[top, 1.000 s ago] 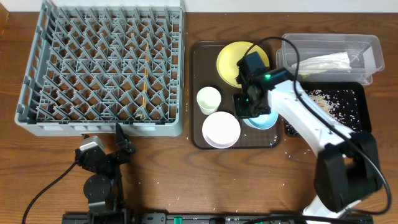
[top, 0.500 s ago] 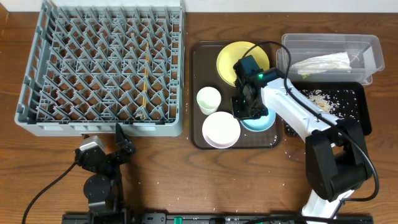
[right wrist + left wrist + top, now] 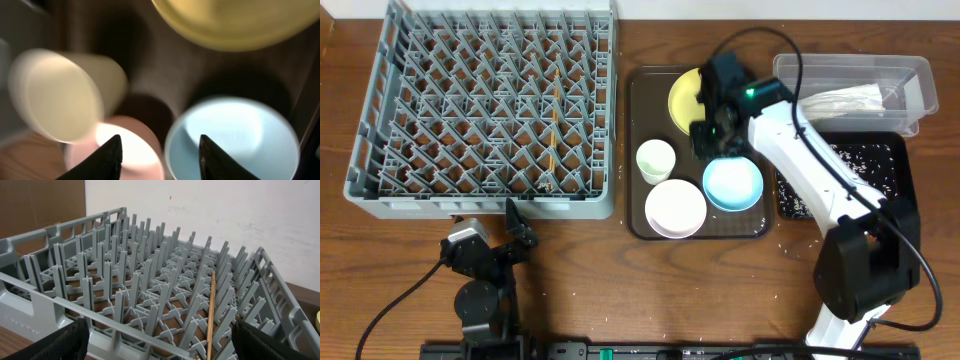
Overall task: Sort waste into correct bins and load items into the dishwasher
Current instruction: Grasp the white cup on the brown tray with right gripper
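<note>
The grey dish rack [image 3: 480, 100] stands at the left and fills the left wrist view [image 3: 125, 280]. On the brown serving tray [image 3: 638, 110] lie the yellow plate [image 3: 682, 95], small white cup [image 3: 656, 160], white bowl [image 3: 675, 208] and light blue bowl [image 3: 733, 186]. My right gripper [image 3: 712, 135] hovers open and empty above the tray between plate and blue bowl. Its wrist view [image 3: 161, 160] shows the plate [image 3: 240, 20], cup [image 3: 60, 95], white bowl [image 3: 125, 150] and blue bowl [image 3: 235, 135] below. The clear tub [image 3: 910, 70] holds the wrapper [image 3: 845, 100]. The black tray [image 3: 900, 175] holds rice scraps [image 3: 850, 155]. My left gripper [image 3: 515, 235] rests open in front of the rack [image 3: 162, 347].
A thin wooden stick [image 3: 552, 120] lies among the rack pegs and also shows in the left wrist view [image 3: 211, 310]. A few rice grains are scattered on the wooden table [image 3: 780, 240] near the trays. The table's front edge is near the arm bases.
My right gripper has moved off the light blue bowl toward the far side, over the yellow plate's edge. The blue bowl now shows whole on the brown tray. The left arm has not moved.
</note>
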